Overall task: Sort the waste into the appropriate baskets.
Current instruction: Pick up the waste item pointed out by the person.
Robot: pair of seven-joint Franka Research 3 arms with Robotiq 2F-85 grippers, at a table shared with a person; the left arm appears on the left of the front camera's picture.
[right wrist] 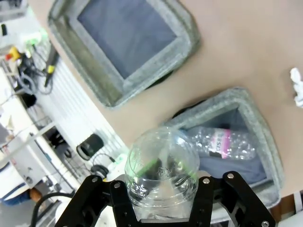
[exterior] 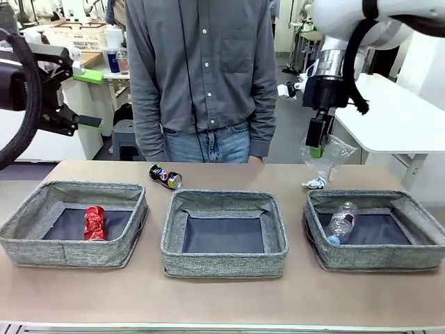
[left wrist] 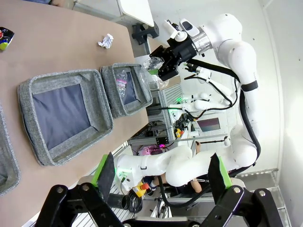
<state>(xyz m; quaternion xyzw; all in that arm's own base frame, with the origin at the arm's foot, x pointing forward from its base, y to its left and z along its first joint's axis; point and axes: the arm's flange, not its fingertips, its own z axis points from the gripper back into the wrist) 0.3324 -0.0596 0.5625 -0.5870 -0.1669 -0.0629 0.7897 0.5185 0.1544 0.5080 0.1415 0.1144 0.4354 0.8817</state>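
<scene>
My right gripper (exterior: pixel 318 147) hangs above the right basket (exterior: pixel 375 256), shut on a clear plastic cup (exterior: pixel 332 157). In the right wrist view the cup (right wrist: pixel 163 172) sits between the jaws of that gripper (right wrist: pixel 163 194), over the basket's rim (right wrist: pixel 265 124) and the clear bottle (right wrist: pixel 220 143) lying inside. The crushed red can (exterior: pixel 94 223) lies in the left basket (exterior: pixel 69 252). The middle basket (exterior: pixel 222 261) holds nothing. A dark blue can (exterior: pixel 165 176) and a crumpled wrapper (exterior: pixel 314 184) lie on the table behind the baskets. My left gripper (exterior: pixel 89 99) is raised at far left, open.
A person (exterior: pixel 201 76) stands at the far edge of the table, arms at the sides. A white table (exterior: pixel 396 118) stands at back right. In the left wrist view the wrapper (left wrist: pixel 106 40) lies on bare tabletop beyond the right basket (left wrist: pixel 142 90).
</scene>
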